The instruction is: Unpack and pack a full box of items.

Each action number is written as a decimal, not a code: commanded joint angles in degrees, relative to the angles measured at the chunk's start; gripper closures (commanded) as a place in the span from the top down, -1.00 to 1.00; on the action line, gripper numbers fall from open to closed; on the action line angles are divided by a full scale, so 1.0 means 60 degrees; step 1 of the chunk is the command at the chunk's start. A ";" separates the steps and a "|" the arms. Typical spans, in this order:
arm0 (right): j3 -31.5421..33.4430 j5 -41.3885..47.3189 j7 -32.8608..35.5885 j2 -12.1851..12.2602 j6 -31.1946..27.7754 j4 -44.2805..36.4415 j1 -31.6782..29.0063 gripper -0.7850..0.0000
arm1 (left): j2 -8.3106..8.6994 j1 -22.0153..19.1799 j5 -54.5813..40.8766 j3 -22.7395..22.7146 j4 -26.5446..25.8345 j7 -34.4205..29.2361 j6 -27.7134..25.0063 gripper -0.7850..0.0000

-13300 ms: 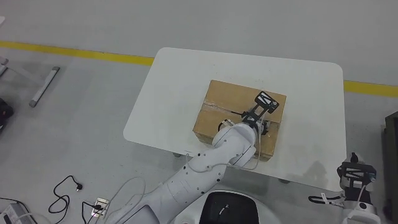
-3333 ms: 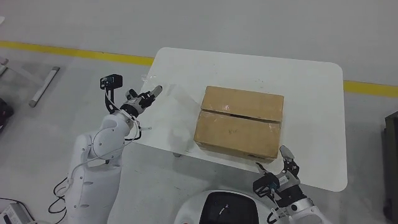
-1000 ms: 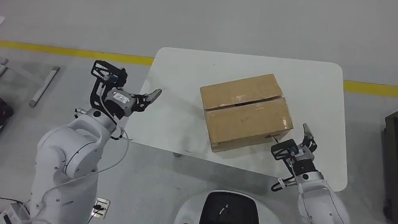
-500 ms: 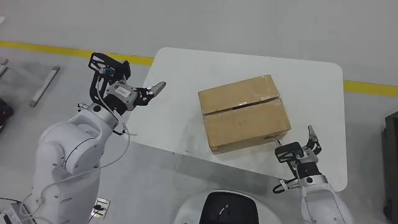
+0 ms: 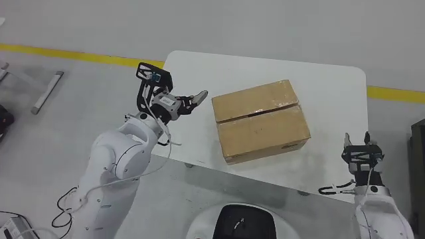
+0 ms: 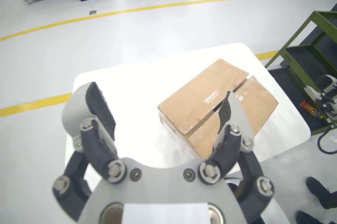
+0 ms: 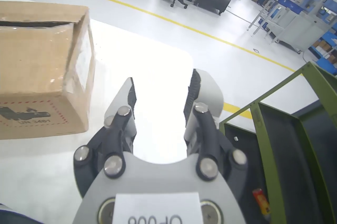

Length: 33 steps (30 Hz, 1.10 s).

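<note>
Both pairs of jaws stand spread wide, touching nothing, apart from the box (image 5: 261,121).

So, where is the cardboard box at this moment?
In the top view the cardboard box sits near the middle of the white table, with the left gripper close beside one short end.

A white table (image 5: 325,89) carries one cardboard box (image 5: 261,121), flaps seemingly closed.

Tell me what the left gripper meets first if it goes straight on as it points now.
Probably the cardboard box, at its near end; how high the left gripper sits is unclear.
</note>
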 commanded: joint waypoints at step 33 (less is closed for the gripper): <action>-0.2008 -0.1387 -0.1289 0.0014 -0.2311 0.2466 0.1142 -1.00 | -0.0008 -0.0355 0.0457 0.0729 0.0213 -0.0103 0.0077 1.00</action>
